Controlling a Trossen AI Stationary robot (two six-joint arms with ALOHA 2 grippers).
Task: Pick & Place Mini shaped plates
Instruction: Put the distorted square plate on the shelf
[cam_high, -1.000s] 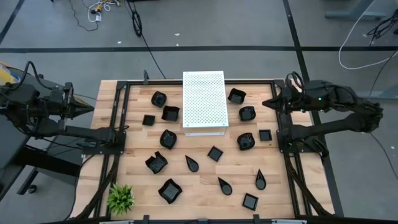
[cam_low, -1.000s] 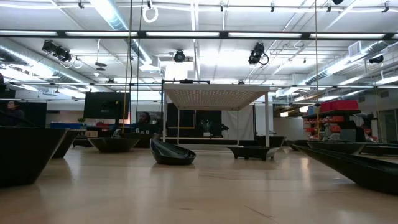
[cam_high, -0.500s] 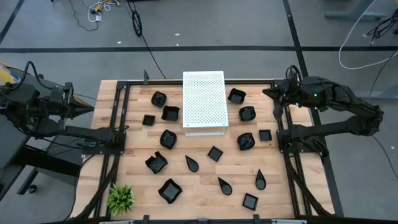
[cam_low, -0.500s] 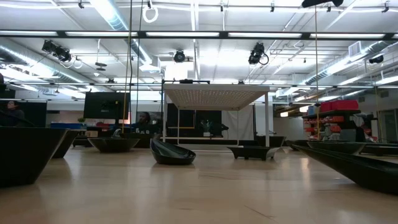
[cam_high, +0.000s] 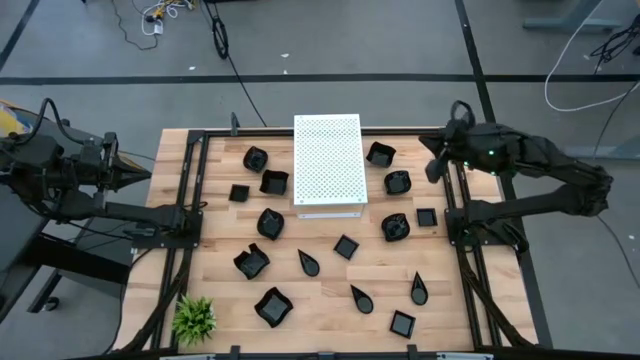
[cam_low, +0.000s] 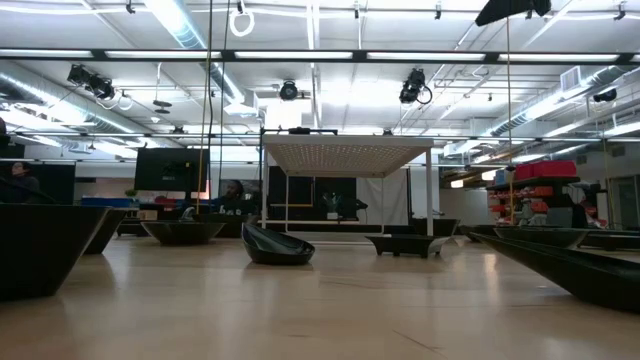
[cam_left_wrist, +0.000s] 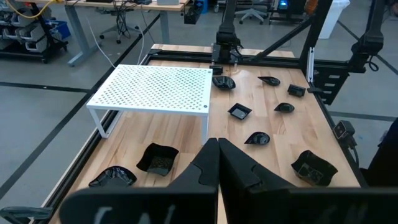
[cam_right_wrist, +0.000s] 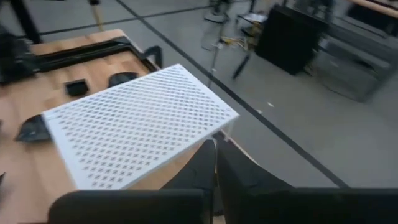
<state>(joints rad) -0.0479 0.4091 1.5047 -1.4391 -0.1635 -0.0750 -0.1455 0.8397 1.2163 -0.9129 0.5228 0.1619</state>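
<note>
Several mini shaped plates, small glossy black dishes, lie scattered bottom-down on the wooden table: a square one (cam_high: 346, 246), a teardrop one (cam_high: 309, 263) and a rounded one (cam_high: 398, 182) among them. The white perforated board (cam_high: 327, 165) stands on thin legs at the far middle. My left gripper (cam_high: 146, 172) hovers shut, high over the table's left edge, pointing right (cam_left_wrist: 217, 149). My right gripper (cam_high: 432, 160) hovers shut, high over the right rail, and holds nothing. In its wrist view its fingers (cam_right_wrist: 216, 152) point at the board (cam_right_wrist: 137, 127). Its tip shows at the low view's top (cam_low: 510, 8).
A small green plant (cam_high: 194, 318) stands at the near left corner. Black frame rails run along the table's left side (cam_high: 185, 210) and right side (cam_high: 455, 225). Bare wood lies between the dishes in the near middle (cam_high: 330, 285).
My right gripper has swung toward the table's far edge and turned toward the white board, staying shut; its tip has come into the top of the low view. The plates and the board have not moved.
</note>
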